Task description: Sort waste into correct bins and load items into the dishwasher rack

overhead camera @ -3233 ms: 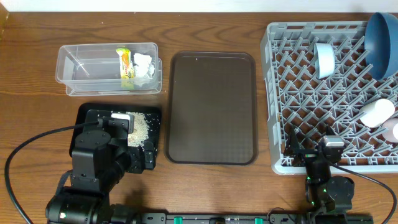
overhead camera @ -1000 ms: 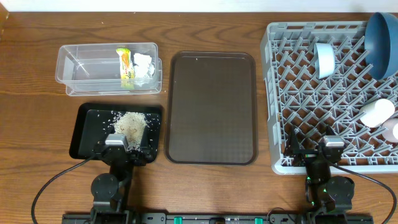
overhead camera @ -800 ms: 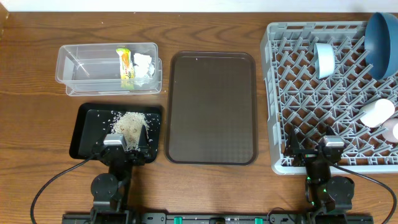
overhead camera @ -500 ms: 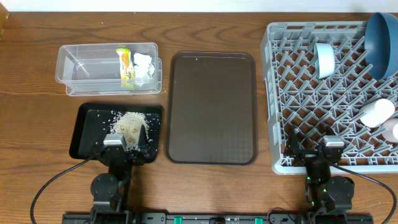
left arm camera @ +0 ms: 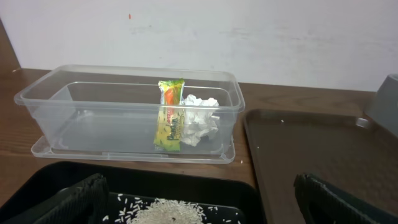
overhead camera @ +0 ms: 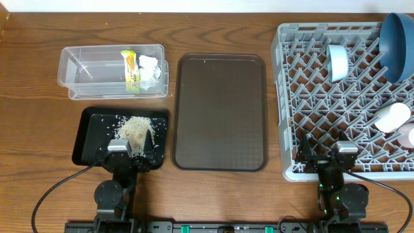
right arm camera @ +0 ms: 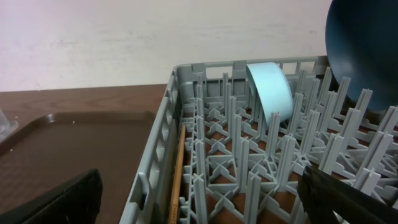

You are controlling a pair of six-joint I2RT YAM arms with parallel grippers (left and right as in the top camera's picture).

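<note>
Both arms sit parked at the near edge of the tabletop. The left claw has its fingers spread wide apart w/ nothing between them, over the near end of the black tray, which lies toward the near-left corner. The rice scraps are in that tray, a heap w/ loose grains scattered round it. Just beyond it, toward the far edge, is the clear tub; inside at its right end the yellow-green wrapper stands against the crumpled tissue, the two touching. The brown tray lies mid-tabletop, btwn the bins and the grey rack, which fills the right side up to the right edge. The right claw is also wide apart and holds nothing, at the rack's near-left corner. In the rack: dark blue bowl tilted at the far-right corner, light blue bowl on edge among the pegs just left of it, pale cup on its side by the right edge, pink cup just nearer, partly cut off. The chopsticks lie along the rack's left wall, inside it.
</note>
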